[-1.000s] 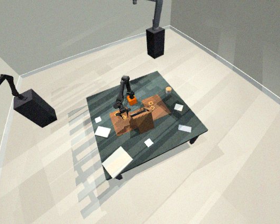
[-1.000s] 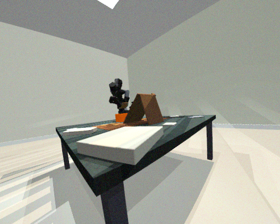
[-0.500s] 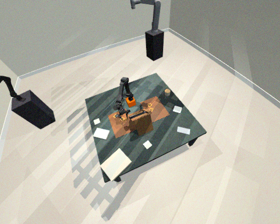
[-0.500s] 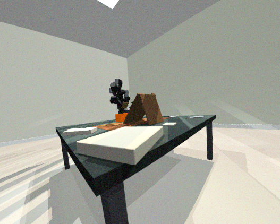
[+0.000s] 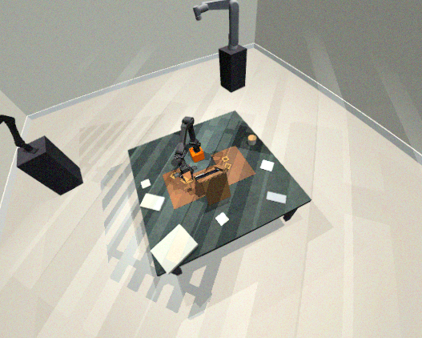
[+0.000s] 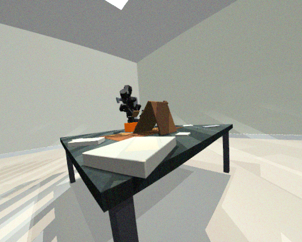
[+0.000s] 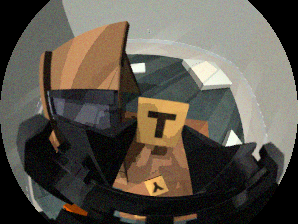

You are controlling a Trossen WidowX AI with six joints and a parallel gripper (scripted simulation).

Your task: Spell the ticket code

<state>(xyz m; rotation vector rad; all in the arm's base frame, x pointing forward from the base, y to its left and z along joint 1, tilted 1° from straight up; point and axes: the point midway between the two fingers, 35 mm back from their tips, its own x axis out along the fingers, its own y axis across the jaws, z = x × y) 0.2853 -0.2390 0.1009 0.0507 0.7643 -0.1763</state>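
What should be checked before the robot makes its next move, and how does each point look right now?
1. Gripper shut on a tile: ok, it holds the T tile.
2. Letter on the held tile readable: ok, in the wrist view.
3. Held tile in the rail: not ok, it is outside.
4. Ticket code readable: cannot tell.
5. Y tile lying on the mat: ok.
6. Board standing: ok.

Black arm (image 5: 184,140) (image 6: 126,93), chunky rounded joints, slim links
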